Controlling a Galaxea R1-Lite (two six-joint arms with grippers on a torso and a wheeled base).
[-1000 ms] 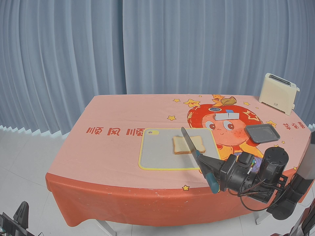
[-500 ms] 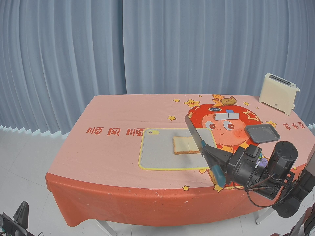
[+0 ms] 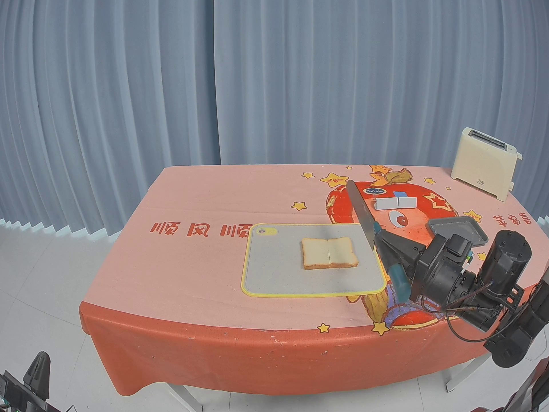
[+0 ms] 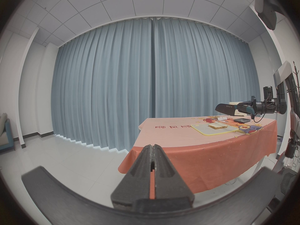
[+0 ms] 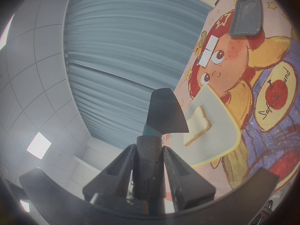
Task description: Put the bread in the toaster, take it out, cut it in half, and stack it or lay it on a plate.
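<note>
Right pincer (image 3: 396,254) clamped tight on knife (image 3: 360,213), blade up just right of cutting board (image 3: 274,273). Bread (image 3: 329,252) on board, looked cut through. Next, probably: park knife, halves onto plate (image 3: 457,227) further right.

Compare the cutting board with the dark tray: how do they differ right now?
The cutting board is light grey with a yellow rim; the tray is dark grey all over. The cutting board is clearly larger than the tray. The cut bread lies on the cutting board, not on the tray. Both are flat rectangles lying on the table.
</note>
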